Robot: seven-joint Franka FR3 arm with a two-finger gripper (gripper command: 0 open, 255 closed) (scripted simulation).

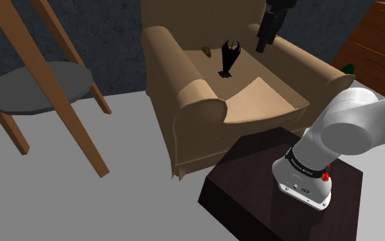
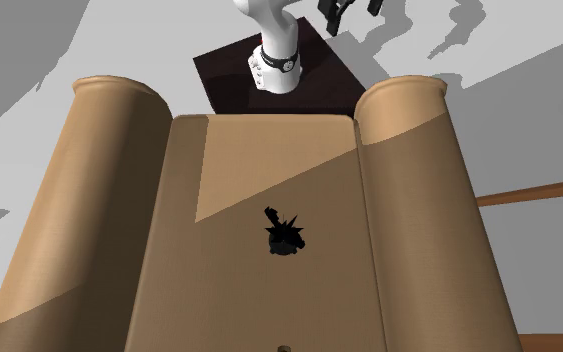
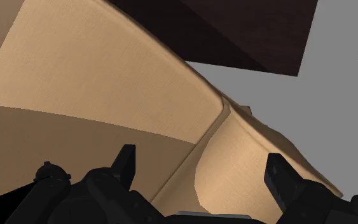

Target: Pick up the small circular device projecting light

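A tan armchair (image 1: 197,116) takes up the middle of the scene. On its seat cushion, roughly midway between the armchair's two armrests and a little toward its backrest, stands the small black device (image 1: 230,58), a dark body with pointed prongs sticking up. Seen from overhead in the second exterior view, the device (image 2: 286,237) sits on the cushion, apart from both armrests. That probably leaves room to come down on it from above.

The black gripper (image 1: 261,42) hangs in the air above the armchair, near the front of the armrest on the shoulder view's left. It is well apart from the device and touches nothing. Its fingers (image 3: 125,167) are spread wide with nothing between them, likely so they can straddle the device's body. The wrist view looks past them onto the armchair's armrest and seat edge.

The white arm (image 1: 348,123) rises from a dark brown stand (image 1: 245,192) set in front of the armchair. The approach looks unfinished: the hand would need to shift toward the middle of the armchair's seat and lower.
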